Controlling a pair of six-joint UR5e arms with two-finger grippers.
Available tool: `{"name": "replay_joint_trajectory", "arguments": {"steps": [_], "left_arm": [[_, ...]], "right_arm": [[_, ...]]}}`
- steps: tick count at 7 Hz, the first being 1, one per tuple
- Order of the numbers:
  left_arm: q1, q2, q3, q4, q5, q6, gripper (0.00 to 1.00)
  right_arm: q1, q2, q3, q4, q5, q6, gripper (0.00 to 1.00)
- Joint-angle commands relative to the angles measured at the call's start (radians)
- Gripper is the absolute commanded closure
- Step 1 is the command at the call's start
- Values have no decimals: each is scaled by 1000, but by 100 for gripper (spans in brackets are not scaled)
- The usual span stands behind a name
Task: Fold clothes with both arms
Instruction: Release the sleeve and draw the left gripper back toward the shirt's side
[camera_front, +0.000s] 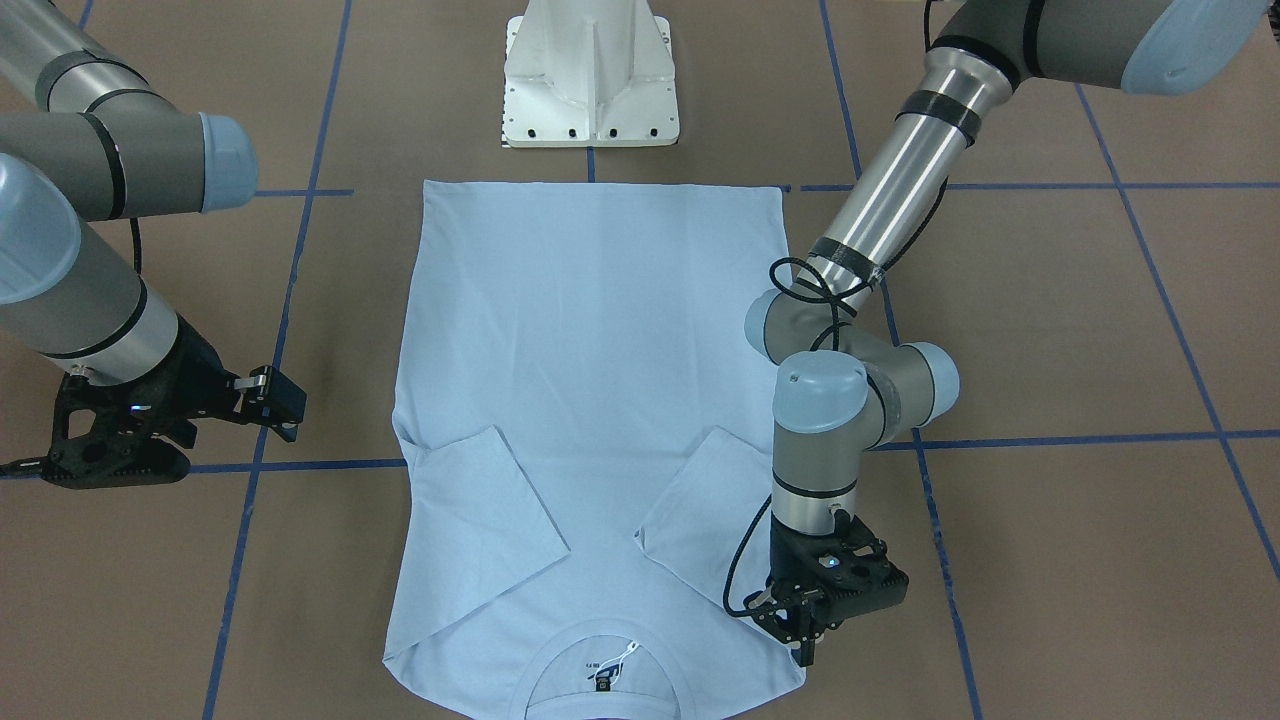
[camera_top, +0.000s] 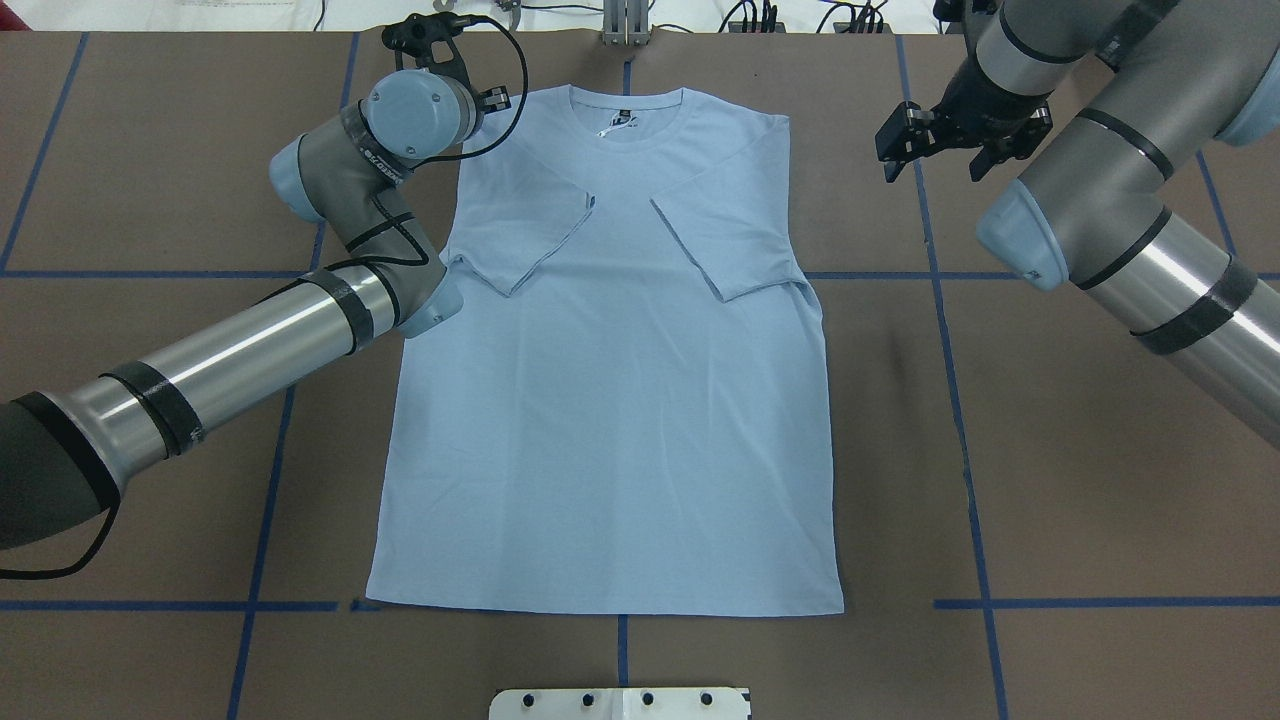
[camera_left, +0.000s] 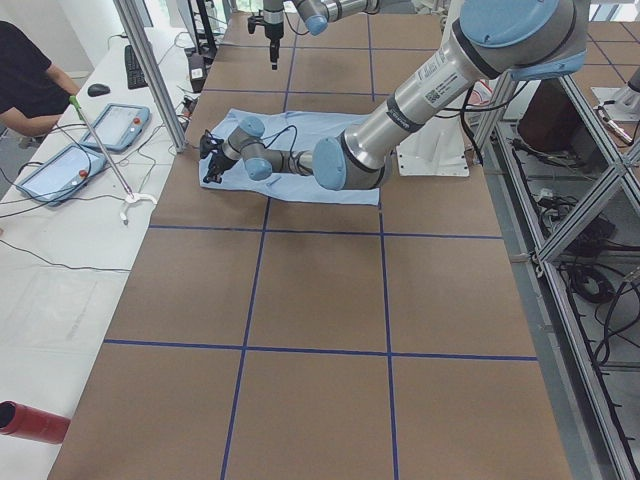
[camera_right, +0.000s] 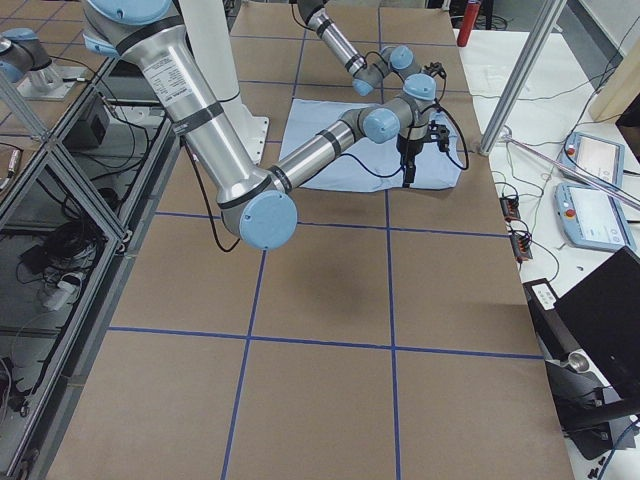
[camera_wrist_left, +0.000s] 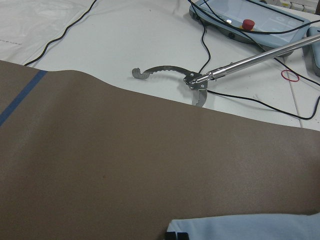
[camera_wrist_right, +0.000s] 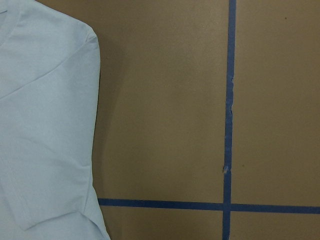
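The pale light-blue T-shirt (camera_front: 590, 380) lies flat on the brown table, both sleeves folded in over the body, with the collar and dark neck label (camera_top: 612, 128) at the far end from the robot. My left gripper (camera_front: 805, 650) points down on the shirt's shoulder corner beside the collar. Its fingertips (camera_wrist_left: 177, 235) sit together on the cloth (camera_wrist_left: 250, 227). My right gripper (camera_top: 935, 150) is open and empty, above the bare table beside the other shoulder. Its wrist view shows that shoulder and sleeve (camera_wrist_right: 45, 125) at the left edge.
The white pedestal base (camera_front: 590, 75) stands at the shirt's hem end. Blue tape lines (camera_wrist_right: 227, 125) grid the table. Past the collar end lie a metal grabber tool (camera_wrist_left: 200, 82), cables and tablets (camera_left: 110, 125), with an operator (camera_left: 30, 85) seated there.
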Motion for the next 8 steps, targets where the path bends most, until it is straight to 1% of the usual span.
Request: {"name": "replay_joint_trajectory", "arguments": {"steps": [1,2,4,5,8], "left_arm": [[-29,0,0,0,-3,22,100],[-55,3,0,2,-3,77,100],[-58,3,-2,2,-4,79,99],[-58,5,-2,2,-3,80,1],[-66,5,-2,2,-6,122,0]], "right_arm": [[0,2,-2,0,0,1,0],[0,3,-2,1,0,1,0],[0,2,-2,0,0,1,0],[0,0,-2,0,0,1,0],[1,0,-2,0,0,1,0]]}}
